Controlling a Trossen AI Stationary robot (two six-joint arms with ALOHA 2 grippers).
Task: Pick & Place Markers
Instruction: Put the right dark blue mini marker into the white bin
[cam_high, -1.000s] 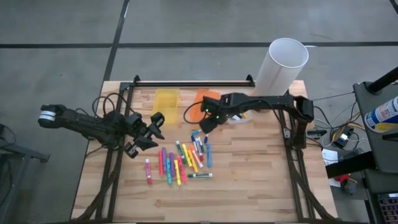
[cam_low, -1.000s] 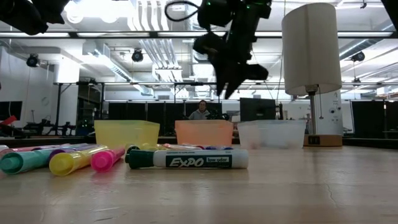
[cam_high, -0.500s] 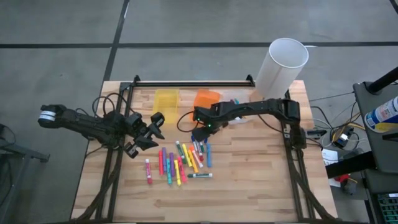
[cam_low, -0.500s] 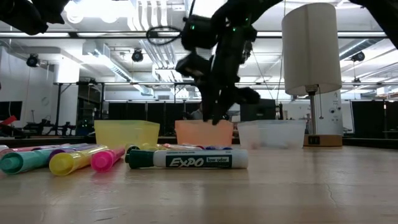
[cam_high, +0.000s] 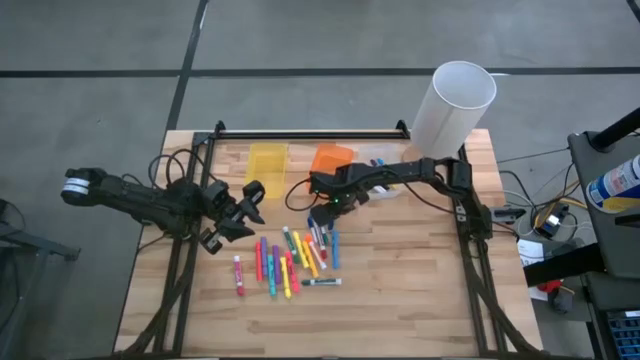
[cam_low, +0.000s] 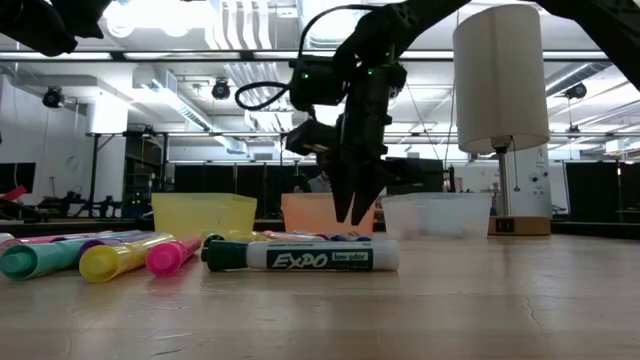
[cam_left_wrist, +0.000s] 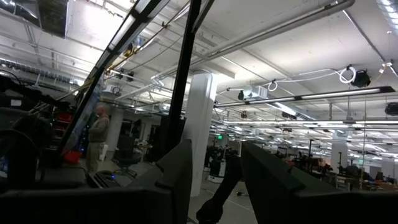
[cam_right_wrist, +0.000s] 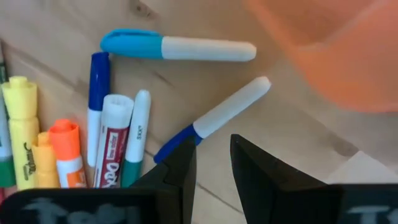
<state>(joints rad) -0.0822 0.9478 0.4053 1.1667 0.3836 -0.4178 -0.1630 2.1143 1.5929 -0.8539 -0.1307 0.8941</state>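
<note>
Right wrist view: right gripper jaws are held slightly apart right over a blue-capped marker; about nine markers are counted there.

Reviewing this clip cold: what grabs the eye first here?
The bright scatter of capped markers at the middle of the wooden table, with the right gripper hanging, jaws open, over its far edge. Then the tall white cylinder at the far right corner; the left gripper waits at left.
</note>
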